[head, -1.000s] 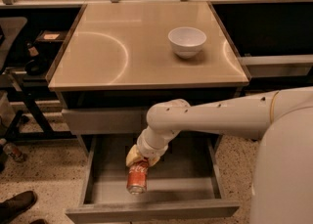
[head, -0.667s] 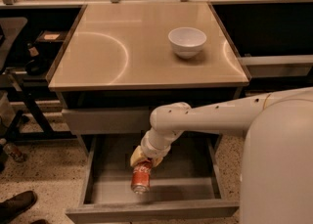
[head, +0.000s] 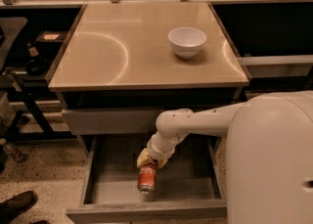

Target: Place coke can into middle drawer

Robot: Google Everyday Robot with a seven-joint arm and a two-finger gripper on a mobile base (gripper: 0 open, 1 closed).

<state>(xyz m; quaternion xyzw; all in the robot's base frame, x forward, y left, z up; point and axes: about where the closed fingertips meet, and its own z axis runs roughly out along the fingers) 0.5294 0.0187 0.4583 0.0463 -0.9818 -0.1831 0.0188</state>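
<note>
The jaws are closed on the top end of the small red soda can with the white script logo [head: 147, 179]. My gripper [head: 149, 165] hangs inside the open middle drawer [head: 110, 181], a wide, shallow grey one with a smooth grey floor. It sits roughly at the drawer's centre from side to side and a little toward its front. The can points down from the jaws, slightly tipped, with its silver bottom low over the drawer floor; I cannot tell whether it touches. The white arm [head: 195, 123] reaches in from the drawer's right side, passing in front of the closed grey drawer front [head: 107, 120] just above the drawer.

I judge the step in hand to be the release. To do it well, I would ease down until the can's base sits flat on the drawer floor and take out the tilt. Then I would open the jaws just enough to free it and lift straight up, so nothing drags it over. The drawer's walls are well apart from the can, so there is room. Above the drawer, a white bowl [head: 187, 41] stands on the tan worktop [head: 122, 56], out of the way.
</note>
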